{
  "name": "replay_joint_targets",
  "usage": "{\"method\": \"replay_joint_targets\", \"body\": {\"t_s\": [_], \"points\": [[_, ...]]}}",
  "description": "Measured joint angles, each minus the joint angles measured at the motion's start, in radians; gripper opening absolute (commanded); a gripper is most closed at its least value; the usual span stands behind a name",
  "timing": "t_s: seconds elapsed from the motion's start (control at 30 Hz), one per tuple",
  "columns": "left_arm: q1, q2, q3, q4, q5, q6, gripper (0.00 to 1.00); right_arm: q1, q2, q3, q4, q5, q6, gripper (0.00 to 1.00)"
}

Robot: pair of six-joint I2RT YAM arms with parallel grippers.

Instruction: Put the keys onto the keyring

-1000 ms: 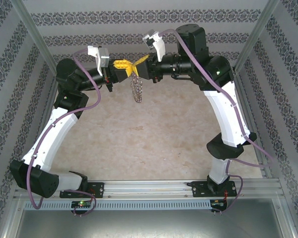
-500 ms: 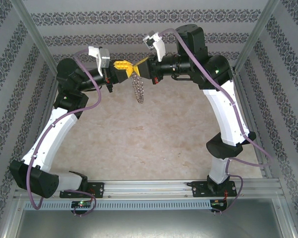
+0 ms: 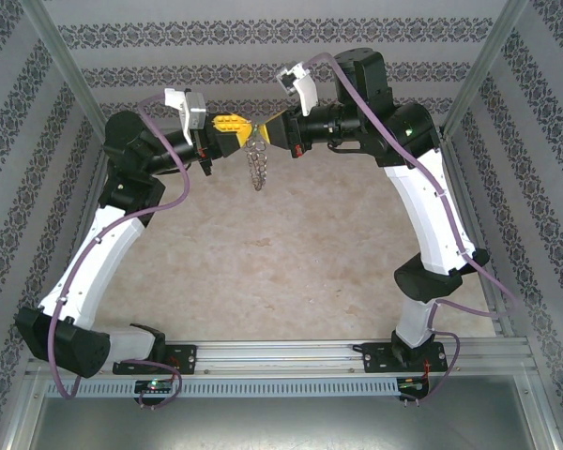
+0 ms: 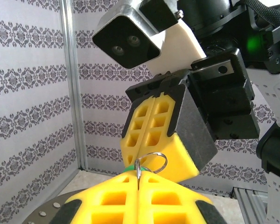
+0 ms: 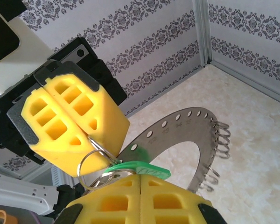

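Yellow fingers [image 5: 60, 121] of both arms meet tip to tip, high above the table [image 3: 291, 244]. The left gripper [image 5: 92, 136] is shut tight on a small wire loop [image 5: 86, 163]. The right gripper [image 4: 139, 151] is shut too, pinching the little green key [image 5: 141, 169] flat by its head. The big grey keyring [image 5: 189, 133], with small silver loops [image 5: 219, 140] along its edge, hangs just under the two grippers, its top tucked behind the key. I think the key is being threaded onto the wire loop right now. Next, I guess the right gripper must open to let go of the key, then close again, while the left one holds the loop steady.
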Motion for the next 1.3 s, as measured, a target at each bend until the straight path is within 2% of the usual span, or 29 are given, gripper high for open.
{"method": "replay_joint_targets", "body": {"t_s": [0.1, 0.43, 0.63, 0.87, 1.13, 1.3], "points": [[0.0, -0.005, 0.0, -0.014, 0.0, 0.011, 0.0, 0.001, 0.0, 0.0, 0.006, 0.008, -0.003, 0.37], [0.003, -0.006, 0.0, -0.076, -0.001, 0.051, 0.0, 0.034, -0.014, 0.018, 0.01, 0.072, -0.069, 0.53], [0.003, -0.006, 0.0, -0.092, -0.001, 0.063, 0.0, 0.048, -0.015, 0.036, 0.018, 0.072, -0.083, 0.53], [0.003, -0.006, 0.0, -0.103, -0.001, 0.064, 0.0, 0.049, 0.008, 0.09, 0.013, 0.072, -0.083, 0.42], [0.003, -0.006, 0.0, -0.103, -0.001, 0.063, 0.0, 0.049, 0.036, 0.101, -0.011, 0.06, -0.083, 0.39], [0.003, -0.006, 0.0, -0.103, 0.0, 0.063, 0.0, 0.049, 0.045, 0.101, -0.033, 0.049, -0.083, 0.31]]}}
